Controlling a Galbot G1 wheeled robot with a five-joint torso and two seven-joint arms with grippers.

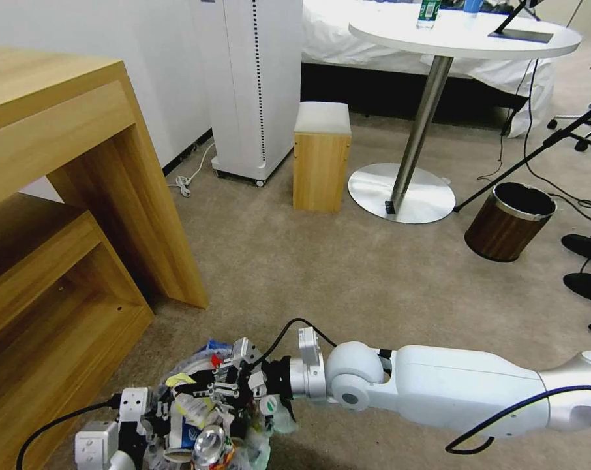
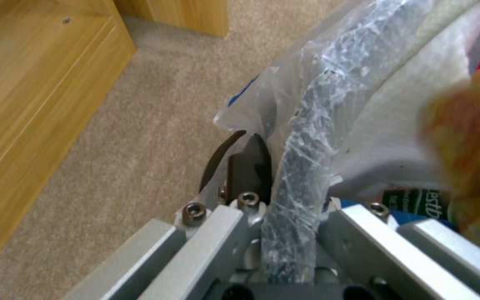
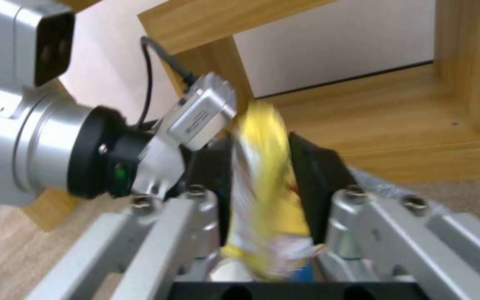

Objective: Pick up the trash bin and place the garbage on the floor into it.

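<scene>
1. Trash bin (image 1: 197, 418): we find it at the near edge of the head view, on our left side beside the wooden shelf unit (image 1: 60, 261). Its clear bag (image 2: 301, 137) is bunched over the rim, and it is crowded with litter, a crushed can (image 1: 211, 444) uppermost.
2. Left gripper (image 2: 293, 200): we record it clamped on the bin's bag-covered rim; the crinkled plastic runs straight down between its fingers in the left wrist view.
3. Right gripper (image 3: 265, 175): reaching across from our right, it sits directly over the bin's mouth. Its fingers are opening to release a yellow wrapper (image 3: 262, 166).
4. Governing relation: the wrapper lies lengthwise between the fingers, and we judge the bin to be just beneath it; letting go should drop it inside.
5. Risk, in our judgement: the bin is heaped, so the wrapper may slide off.
6. Brown wood-grain bin (image 1: 509, 222): well apart, near the round table (image 1: 465, 36); not in use.
</scene>
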